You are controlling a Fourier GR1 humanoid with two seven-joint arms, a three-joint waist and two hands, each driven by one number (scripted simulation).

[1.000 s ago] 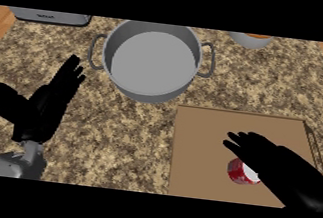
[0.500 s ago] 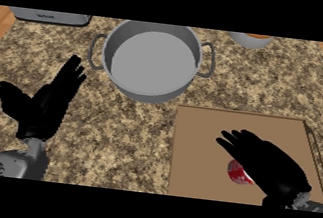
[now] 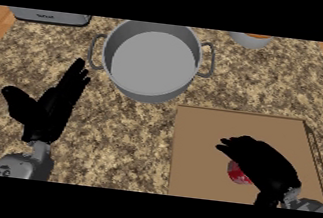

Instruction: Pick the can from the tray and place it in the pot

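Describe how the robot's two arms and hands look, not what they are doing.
Both hands are matt black with slender fingers and a thumb: the left hand and the right hand. Each sits on a grey, rounded forearm segment at the view's lower edge. No cables show, but the left forearm bears a small marking.

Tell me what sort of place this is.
Most likely a kitchen counter: a speckled stone countertop carries a large grey pot with two handles, a brown tray, and what looks like a toaster at the back edge.

pot (image 3: 153,62) behind tray (image 3: 206,136) — can (image 3: 238,174) on tray
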